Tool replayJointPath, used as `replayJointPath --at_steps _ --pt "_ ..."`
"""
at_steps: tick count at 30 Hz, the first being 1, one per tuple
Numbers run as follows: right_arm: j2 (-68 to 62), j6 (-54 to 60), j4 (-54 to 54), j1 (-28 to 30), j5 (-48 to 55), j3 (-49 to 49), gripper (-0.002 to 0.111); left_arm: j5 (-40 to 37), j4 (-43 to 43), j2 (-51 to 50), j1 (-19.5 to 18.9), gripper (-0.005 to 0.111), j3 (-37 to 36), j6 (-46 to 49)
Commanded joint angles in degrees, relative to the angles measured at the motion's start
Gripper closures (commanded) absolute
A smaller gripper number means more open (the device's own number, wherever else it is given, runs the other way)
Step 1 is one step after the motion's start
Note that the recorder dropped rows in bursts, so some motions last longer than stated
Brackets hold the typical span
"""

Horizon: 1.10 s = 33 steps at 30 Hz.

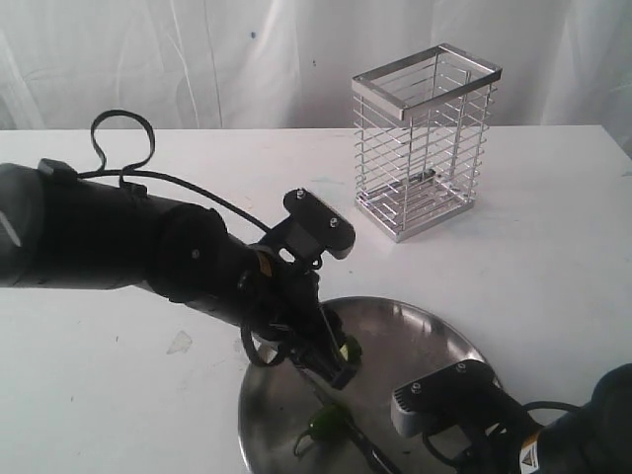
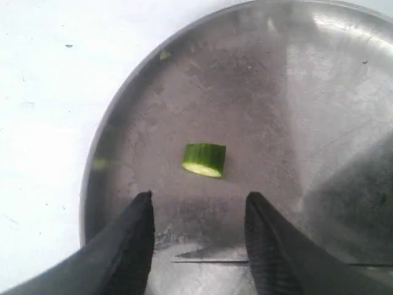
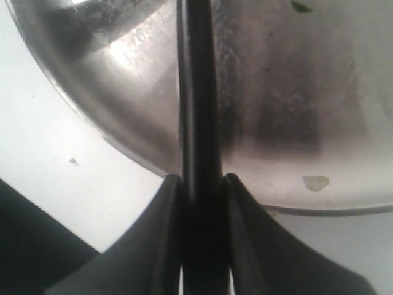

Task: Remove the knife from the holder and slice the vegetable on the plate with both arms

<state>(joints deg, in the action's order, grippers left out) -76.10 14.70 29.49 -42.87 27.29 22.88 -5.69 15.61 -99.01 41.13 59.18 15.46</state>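
The knife [image 3: 198,92] is pinched edge-down between the jaws of the right gripper [image 3: 199,181]. Its long axis runs straight out from them across the rim of the steel plate [image 1: 415,336] and points toward the plate's middle. The left gripper [image 2: 199,203] hangs over the plate with jaws spread, a cut green vegetable piece [image 2: 204,160] lying just ahead of them; the plate sits on the white counter [image 1: 148,395].
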Motion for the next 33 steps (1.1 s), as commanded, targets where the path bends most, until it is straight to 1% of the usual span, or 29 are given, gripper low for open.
replayJointPath --at_steps 1,4,6,12,22,26,33 --pt "-0.4 0.19 -0.91 -0.06 -0.71 0.0 0.108 -4.93 0.02 0.26 0.14 0.052 -0.46 -0.28" --pt "-0.4 0.19 -0.91 -0.06 -0.71 0.0 0.108 -6.32 0.16 -1.37 0.14 0.043 -0.46 -0.36" --pt "-0.4 0.19 -0.91 -0.06 -0.71 0.0 0.108 -6.42 1.14 -2.33 0.14 0.04 -0.46 -0.49" --pt "-0.4 0.19 -0.91 -0.06 -0.82 0.0 0.108 -6.3 2.45 -3.68 0.14 0.04 -0.46 -0.49" --pt "-0.4 0.32 -0.91 -0.06 -0.82 0.0 0.108 -3.46 2.5 -3.77 0.14 0.04 -0.46 -0.22" --pt "-0.4 0.32 -0.91 -0.06 -0.82 0.0 0.108 -3.57 2.37 -4.69 0.14 0.04 -0.57 -0.22" --pt "-0.4 0.33 -0.91 -0.06 -0.46 0.0 0.108 -5.71 2.05 -9.53 0.14 0.041 -0.58 -0.1"
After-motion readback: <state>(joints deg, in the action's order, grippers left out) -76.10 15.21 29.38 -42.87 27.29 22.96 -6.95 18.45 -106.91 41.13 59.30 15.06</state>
